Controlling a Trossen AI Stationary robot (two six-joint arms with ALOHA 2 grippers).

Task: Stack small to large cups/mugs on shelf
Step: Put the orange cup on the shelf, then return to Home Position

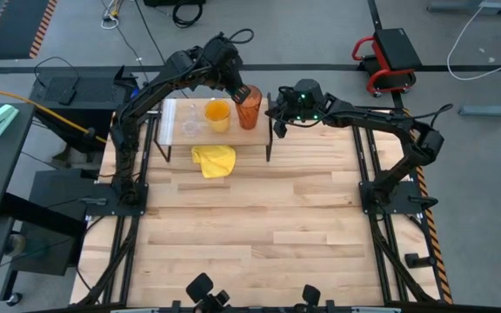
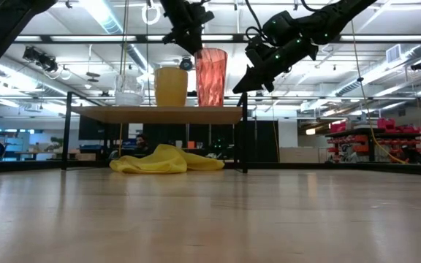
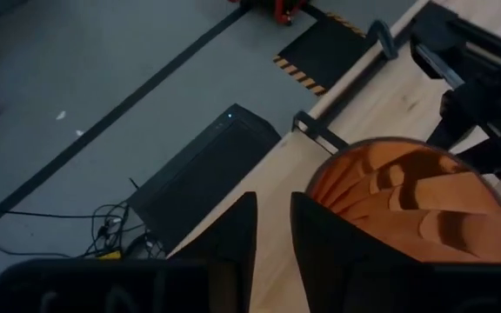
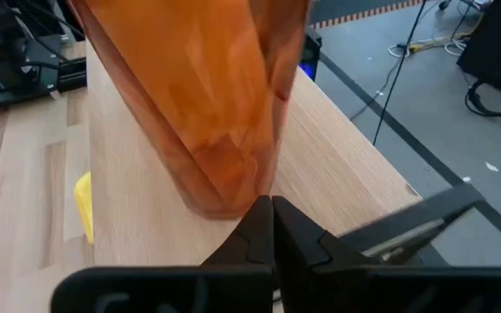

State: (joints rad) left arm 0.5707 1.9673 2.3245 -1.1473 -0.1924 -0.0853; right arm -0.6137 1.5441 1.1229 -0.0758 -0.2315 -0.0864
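The shelf (image 1: 172, 115) holds three vessels standing in a row on their bases: a small clear glass (image 1: 190, 129), an orange-yellow mug (image 1: 217, 115) and a tall amber tumbler (image 1: 249, 109). In the low view the glass (image 2: 129, 89), mug (image 2: 171, 86) and tumbler (image 2: 210, 77) stand on the board (image 2: 159, 115). My left gripper (image 3: 272, 235) hangs at the tumbler's rim, on its far-left side, open by a narrow gap with nothing between the fingers. My right gripper (image 4: 272, 204) is shut and points at the tumbler's base from the shelf's right end, a little apart in the high view. My left gripper comes down from above beside the tumbler's rim (image 3: 337, 169). One finger (image 3: 320, 252) lies along the outside of the rim. I cannot tell whether it touches. The tumbler stands upright on the shelf.
A crumpled yellow cloth (image 1: 214, 161) lies on the table just in front of the shelf, partly under it in the low view (image 2: 167, 161). The shelf's black legs (image 2: 244, 139) stand at its corners. The plank tabletop (image 1: 259, 235) stretches toward the near edge.
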